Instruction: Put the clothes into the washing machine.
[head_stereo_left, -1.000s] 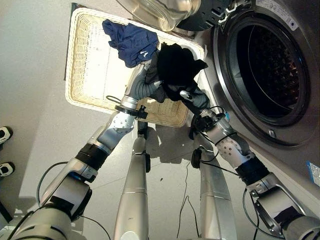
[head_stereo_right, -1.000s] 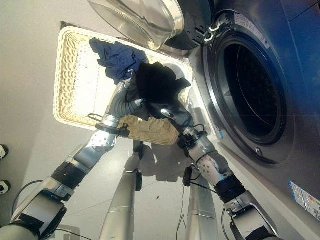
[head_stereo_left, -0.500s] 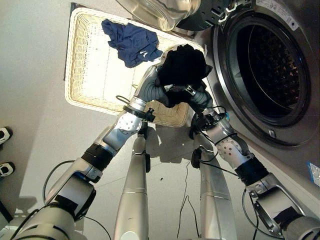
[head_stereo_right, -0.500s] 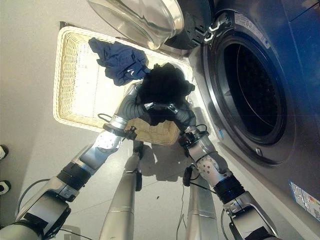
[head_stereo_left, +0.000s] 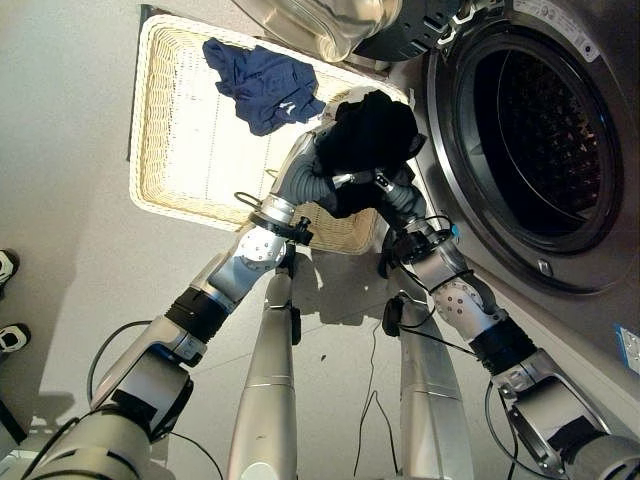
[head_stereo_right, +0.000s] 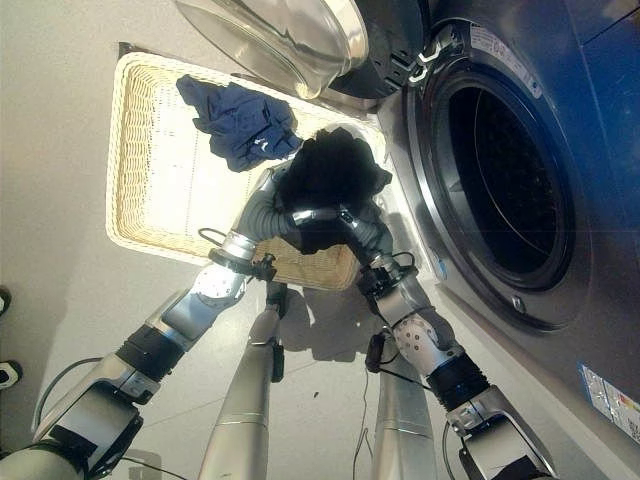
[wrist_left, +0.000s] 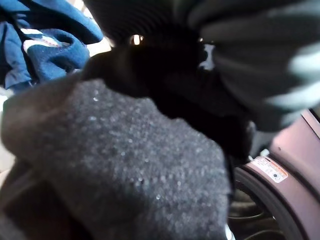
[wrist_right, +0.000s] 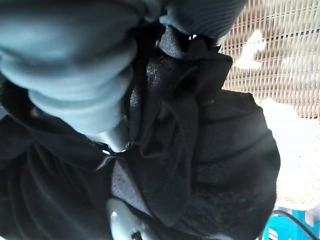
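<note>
Black garment (head_stereo_left: 372, 135) lifted drumward | both hands' fingers clamp it | basket (head_stereo_left: 180, 150): blue garment (head_stereo_left: 262, 85)

A pale grey floor (head_stereo_left: 70, 150) is filling the scene, smooth and unevenly lit. Bright light is pooling on it below the basket, and a person's shoes (head_stereo_left: 8, 265) are peeking in at the left edge.

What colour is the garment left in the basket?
Dark blue with small white marks, clearest in the left eye view.
</note>
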